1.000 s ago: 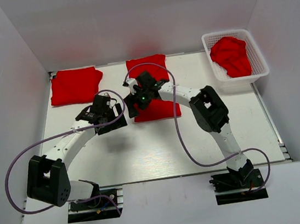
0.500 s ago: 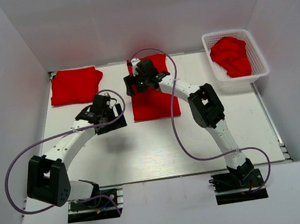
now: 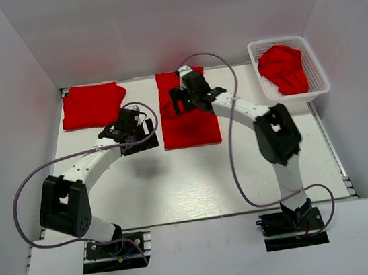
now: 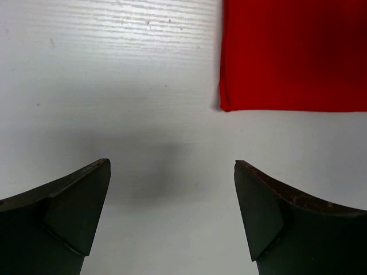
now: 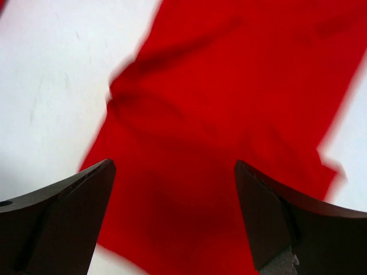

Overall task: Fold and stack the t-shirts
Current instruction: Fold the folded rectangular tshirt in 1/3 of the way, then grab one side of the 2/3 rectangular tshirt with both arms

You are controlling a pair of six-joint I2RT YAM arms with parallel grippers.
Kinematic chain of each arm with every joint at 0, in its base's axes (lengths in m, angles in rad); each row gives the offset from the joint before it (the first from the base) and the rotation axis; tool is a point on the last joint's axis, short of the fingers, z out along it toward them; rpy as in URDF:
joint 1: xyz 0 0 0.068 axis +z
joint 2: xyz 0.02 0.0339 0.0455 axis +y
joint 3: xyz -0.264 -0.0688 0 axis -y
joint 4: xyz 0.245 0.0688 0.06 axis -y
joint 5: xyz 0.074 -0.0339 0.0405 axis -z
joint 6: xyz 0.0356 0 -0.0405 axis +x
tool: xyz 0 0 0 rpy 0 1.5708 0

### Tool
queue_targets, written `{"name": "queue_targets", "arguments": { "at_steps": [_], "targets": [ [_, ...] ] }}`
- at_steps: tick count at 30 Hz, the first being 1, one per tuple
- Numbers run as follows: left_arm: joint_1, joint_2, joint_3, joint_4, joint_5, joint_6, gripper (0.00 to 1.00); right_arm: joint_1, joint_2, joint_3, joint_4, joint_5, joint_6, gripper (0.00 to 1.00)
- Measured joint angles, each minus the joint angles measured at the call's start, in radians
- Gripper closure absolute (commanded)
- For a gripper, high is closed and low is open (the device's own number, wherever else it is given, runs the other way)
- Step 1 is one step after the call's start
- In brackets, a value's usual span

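The middle shirt lies flat on the table as a long red rectangle. Its long axis runs straight away from the arm bases. To its left, well apart, sits a folded shirt. To its right a crumpled shirt fills the basket.

The right tool hovers over the far half of the middle shirt with its jaws spread wide and nothing between them. Its wrist view shows rumpled red cloth below with bare table on either side. The left tool is equally wide and empty. It hangs over bare table just left of the middle shirt's near left corner, which shows ahead and to the right in its wrist view.

The next fold probably goes across the long axis, bringing one short end onto the other. The right arm is nearer the far end and the left arm nearer the near corner.
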Motion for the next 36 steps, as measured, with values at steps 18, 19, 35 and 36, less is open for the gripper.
{"name": "queue_targets", "arguments": {
  "at_steps": [18,19,35,36],
  "targets": [
    [-0.013,0.344,0.127,0.171,0.048,0.057,0.11,-0.119,-0.409,-0.661,-0.115,0.069,0.342,0.14],
    [-0.013,0.351,0.127,0.177,0.050,0.060,0.13,-0.125,-0.399,-0.661,-0.117,0.061,0.354,0.14],
    [-0.098,0.403,0.127,0.258,0.036,0.084,0.48,-0.175,-0.371,-0.691,-0.077,-0.087,0.388,0.46],
    [-0.103,0.407,0.127,0.265,0.037,0.083,0.52,-0.175,-0.368,-0.691,-0.077,-0.095,0.383,0.53]
  ]
}}
